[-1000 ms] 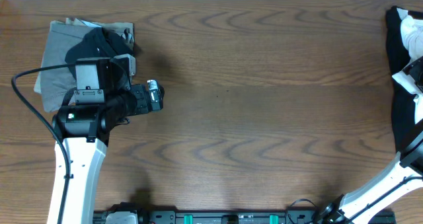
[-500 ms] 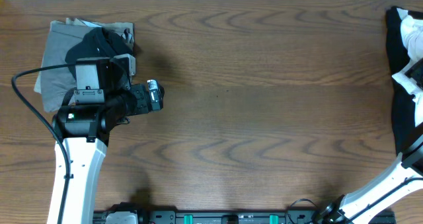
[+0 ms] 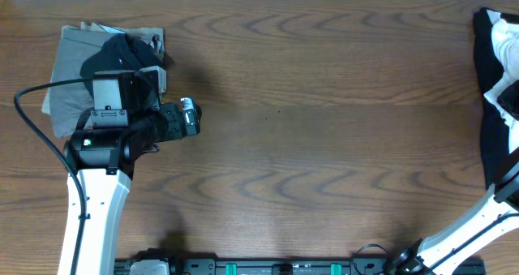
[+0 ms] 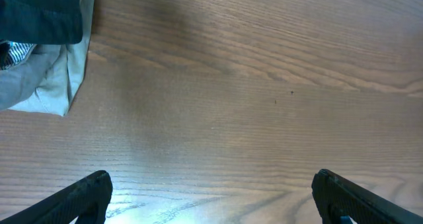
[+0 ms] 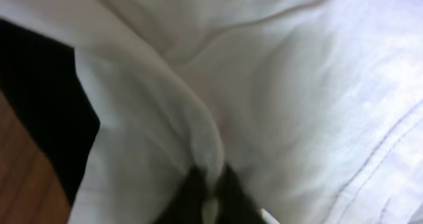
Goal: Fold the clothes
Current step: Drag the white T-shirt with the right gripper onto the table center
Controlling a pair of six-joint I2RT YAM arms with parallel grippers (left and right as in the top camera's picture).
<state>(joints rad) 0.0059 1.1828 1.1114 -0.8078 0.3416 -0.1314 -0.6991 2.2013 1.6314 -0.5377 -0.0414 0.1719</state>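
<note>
Atop black garment (image 5: 33, 85), bunched white T-shirt (image 5: 310, 78)

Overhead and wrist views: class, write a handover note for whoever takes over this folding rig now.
Left gripper: open, empty, over the table.
Right gripper: shut on a fold of the white garment at the right edge.
Done: grey-olive garment lies folded far left, a dark garment on top.
Left to do: white garment and the black garment under it, both crumpled.

I've got a folded stack (image 3: 73, 60) far left on the table (image 3: 324, 145), loose pile (image 3: 489, 121) at the right edge.
</note>
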